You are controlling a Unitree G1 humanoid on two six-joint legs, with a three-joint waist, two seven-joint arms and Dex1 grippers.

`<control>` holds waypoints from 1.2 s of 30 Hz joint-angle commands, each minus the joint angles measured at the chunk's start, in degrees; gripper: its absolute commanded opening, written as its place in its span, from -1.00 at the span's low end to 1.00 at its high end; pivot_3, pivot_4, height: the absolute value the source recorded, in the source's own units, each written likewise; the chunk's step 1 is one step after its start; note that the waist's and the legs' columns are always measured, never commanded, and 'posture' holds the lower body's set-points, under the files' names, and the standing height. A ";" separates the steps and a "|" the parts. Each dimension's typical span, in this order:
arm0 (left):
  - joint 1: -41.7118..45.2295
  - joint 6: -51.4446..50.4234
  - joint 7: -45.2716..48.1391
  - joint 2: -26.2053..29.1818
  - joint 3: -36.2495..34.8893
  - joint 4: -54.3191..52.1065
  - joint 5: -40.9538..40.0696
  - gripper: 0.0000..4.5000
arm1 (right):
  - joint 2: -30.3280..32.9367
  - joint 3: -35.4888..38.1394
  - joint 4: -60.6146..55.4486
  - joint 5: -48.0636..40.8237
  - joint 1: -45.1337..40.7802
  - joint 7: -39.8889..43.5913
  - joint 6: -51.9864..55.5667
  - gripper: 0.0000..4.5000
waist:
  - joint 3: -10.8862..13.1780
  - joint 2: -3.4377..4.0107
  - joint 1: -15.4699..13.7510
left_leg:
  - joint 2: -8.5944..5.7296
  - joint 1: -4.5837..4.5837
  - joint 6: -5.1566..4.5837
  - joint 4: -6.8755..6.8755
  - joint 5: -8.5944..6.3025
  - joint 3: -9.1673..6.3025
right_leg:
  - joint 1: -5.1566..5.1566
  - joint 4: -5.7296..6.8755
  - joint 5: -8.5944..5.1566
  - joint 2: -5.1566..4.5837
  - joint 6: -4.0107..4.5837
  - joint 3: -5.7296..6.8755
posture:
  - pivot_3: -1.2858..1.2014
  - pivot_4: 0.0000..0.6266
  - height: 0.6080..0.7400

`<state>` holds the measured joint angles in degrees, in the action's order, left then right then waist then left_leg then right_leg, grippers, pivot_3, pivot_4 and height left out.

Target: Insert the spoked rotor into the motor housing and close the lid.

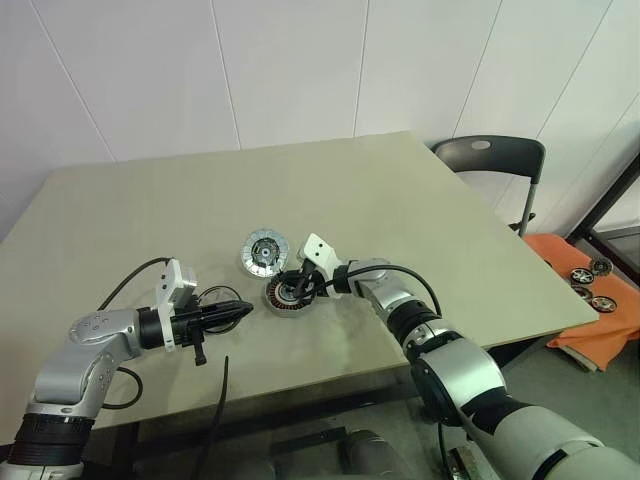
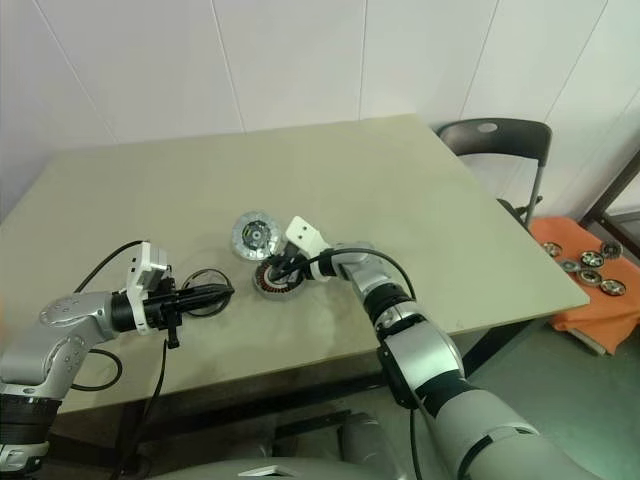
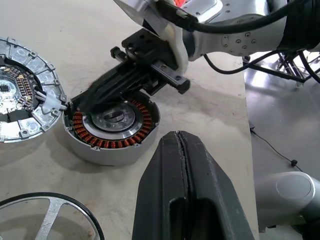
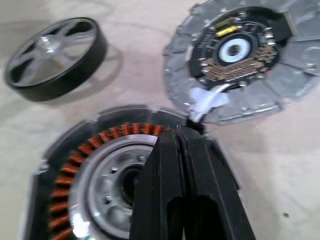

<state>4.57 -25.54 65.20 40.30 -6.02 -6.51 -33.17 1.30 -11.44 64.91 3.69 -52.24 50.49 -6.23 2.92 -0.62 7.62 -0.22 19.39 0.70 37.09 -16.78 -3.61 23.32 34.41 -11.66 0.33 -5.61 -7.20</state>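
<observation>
From the head view, the motor housing point(image 1: 290, 293) is seen on the table point(image 1: 420, 200), the lid point(image 1: 264, 251) just beside it; the right gripper point(image 1: 297, 285) is clenched over the housing, holding nothing; the left gripper point(image 1: 240, 314) is clenched too, near the spoked rotor point(image 1: 212, 299); in the left wrist view, the rotor lies flat, ungrasped; in the right wrist view, the housing is empty; the putting-in step is judged not yet begun; next, fingers must be opened and the rotor picked up.

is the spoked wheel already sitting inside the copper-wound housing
No, the spoked wheel lies flat on the table apart from the housing, whose copper windings are uncovered.
</observation>
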 commanded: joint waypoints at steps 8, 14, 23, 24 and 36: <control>0.91 0.06 0.23 0.66 -1.22 -1.45 -0.71 -1.00 | -0.48 0.22 0.48 1.19 -0.75 -1.55 -2.45 -0.98 | 0.00 0.00 0.03 | 0.00 0.00 0.00 0.01 0.00 0.00 | 0.00 0.02 0.00 0.00 -0.01 0.00 | 0.03 -1.00 1.00; 1.09 0.15 0.20 0.56 -1.18 -1.31 -0.64 -1.00 | -0.90 3.98 -0.51 -3.33 -2.28 1.85 1.13 -0.98 | 0.01 0.01 0.01 | 0.00 0.01 0.00 0.00 0.00 0.00 | 0.01 0.00 0.00 0.00 0.00 0.00 | 0.03 -1.00 1.00; 1.49 0.37 -0.04 0.08 -0.75 -0.90 -0.35 -1.00 | -0.37 4.30 -7.91 -6.68 -1.07 13.83 8.58 -0.98 | 0.02 0.03 0.03 | 0.00 0.02 0.00 -0.01 0.00 -0.01 | 0.03 0.01 0.03 0.00 -0.06 0.01 | 0.03 -1.00 1.00; 1.51 0.36 -0.10 0.00 -0.70 -0.92 -0.35 -1.00 | -0.27 3.52 -8.14 -5.79 -0.51 13.47 7.79 -0.98 | 0.02 0.03 0.04 | 0.00 0.02 0.00 -0.01 0.00 -0.02 | 0.03 0.01 0.02 0.00 -0.05 0.01 | 0.03 -1.00 1.00; 1.35 0.14 -0.56 0.00 -0.82 -1.28 -0.48 -1.00 | 1.14 -2.18 -6.96 0.62 2.82 10.07 -1.39 -0.98 | 0.01 0.01 -0.02 | 0.00 0.00 0.00 -0.01 0.00 0.00 | 0.02 0.02 -0.01 0.00 -0.03 0.01 | 0.03 -1.00 1.00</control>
<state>5.00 -25.69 64.71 40.16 -5.99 -6.55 -33.17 1.83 -13.87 58.09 3.90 -48.31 61.64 -6.67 2.93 -0.62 7.61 -0.22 19.39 0.70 37.09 -16.78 -3.62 23.33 34.44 -11.67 0.34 -5.63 -7.19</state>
